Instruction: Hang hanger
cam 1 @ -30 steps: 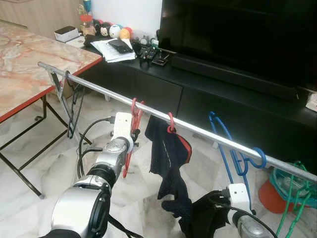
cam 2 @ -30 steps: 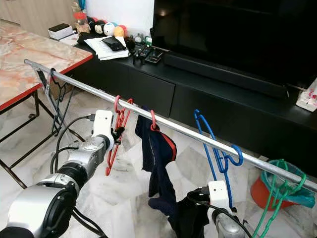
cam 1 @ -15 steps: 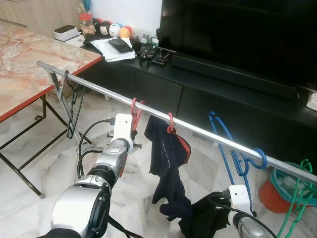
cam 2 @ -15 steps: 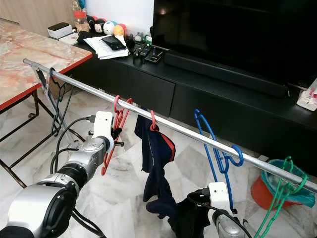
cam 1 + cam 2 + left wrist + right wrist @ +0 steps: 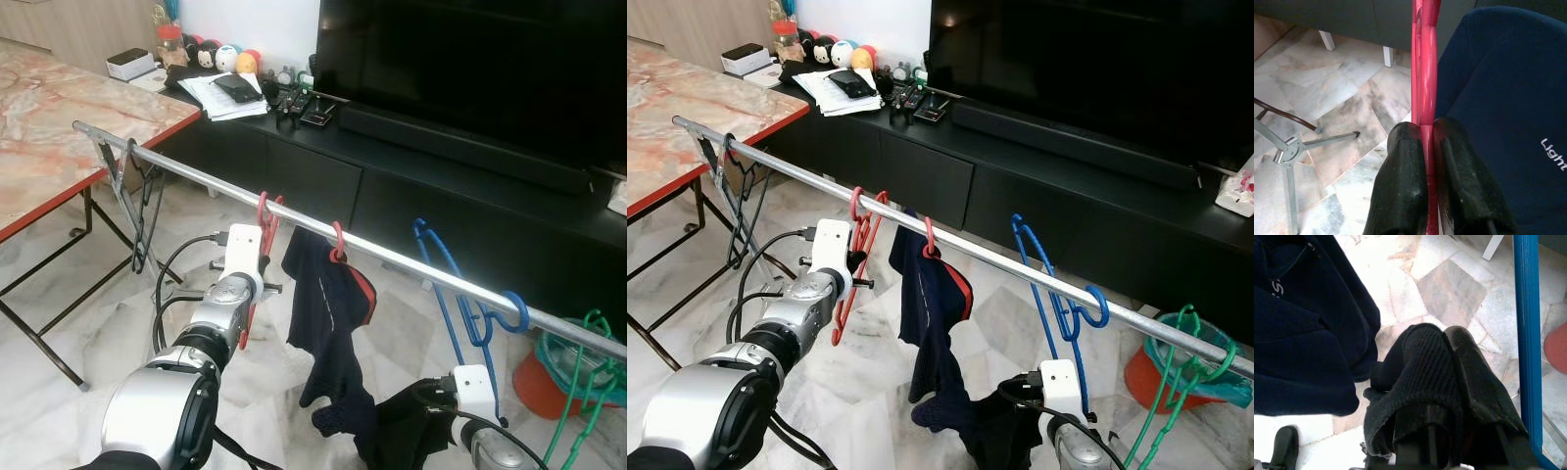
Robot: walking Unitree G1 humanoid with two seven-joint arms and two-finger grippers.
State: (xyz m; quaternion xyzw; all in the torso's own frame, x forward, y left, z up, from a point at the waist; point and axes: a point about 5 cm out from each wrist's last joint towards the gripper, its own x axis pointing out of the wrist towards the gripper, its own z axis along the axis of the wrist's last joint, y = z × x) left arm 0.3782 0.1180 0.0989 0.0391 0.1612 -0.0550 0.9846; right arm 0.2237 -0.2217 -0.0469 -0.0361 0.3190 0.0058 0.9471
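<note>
The left gripper [image 5: 1422,147] has its jaws clamped on the red hanger [image 5: 257,257], hooked over the metal rail [image 5: 392,257] beside the dark garment [image 5: 328,323]; the right gripper [image 5: 1449,382] pinches black knit cloth [image 5: 1420,382] near the blue hanger [image 5: 1053,279].

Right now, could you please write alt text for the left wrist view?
The left gripper is shut on a red hanger, its two black fingers pinching the plastic. A dark blue garment hangs beside it, above a marble floor.
</note>
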